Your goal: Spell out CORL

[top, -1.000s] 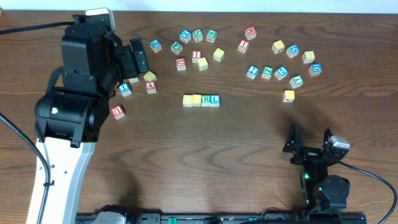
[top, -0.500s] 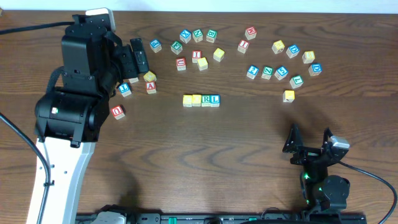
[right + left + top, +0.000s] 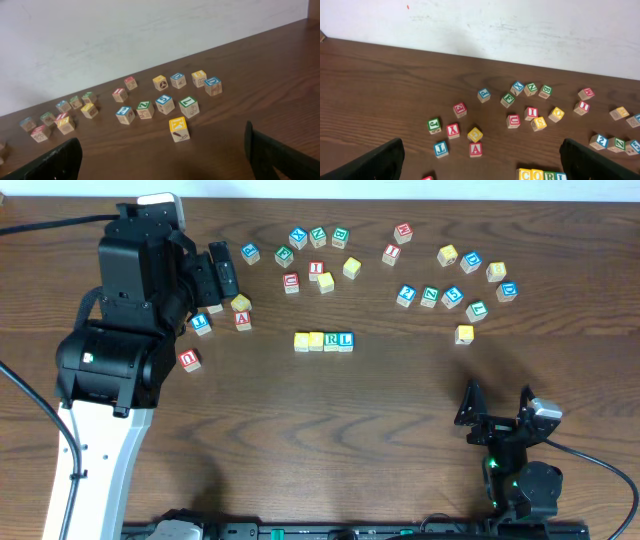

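Note:
Four letter blocks stand side by side in a row (image 3: pixel 324 340) at the table's middle, reading C, O, R, L; the row shows at the bottom edge of the left wrist view (image 3: pixel 542 174). My left gripper (image 3: pixel 222 272) is open and empty, raised at the back left, above loose blocks. My right gripper (image 3: pixel 497 408) is open and empty near the front right, well clear of the row. Only the fingertips of each show in the wrist views.
Loose letter blocks are scattered along the back: a cluster (image 3: pixel 315 255) behind the row, another at the right (image 3: pixel 455 280), a yellow block (image 3: pixel 464 334) alone, and red A (image 3: pixel 243 320), blue T (image 3: pixel 201 323) and a red block (image 3: pixel 189 359) at left.

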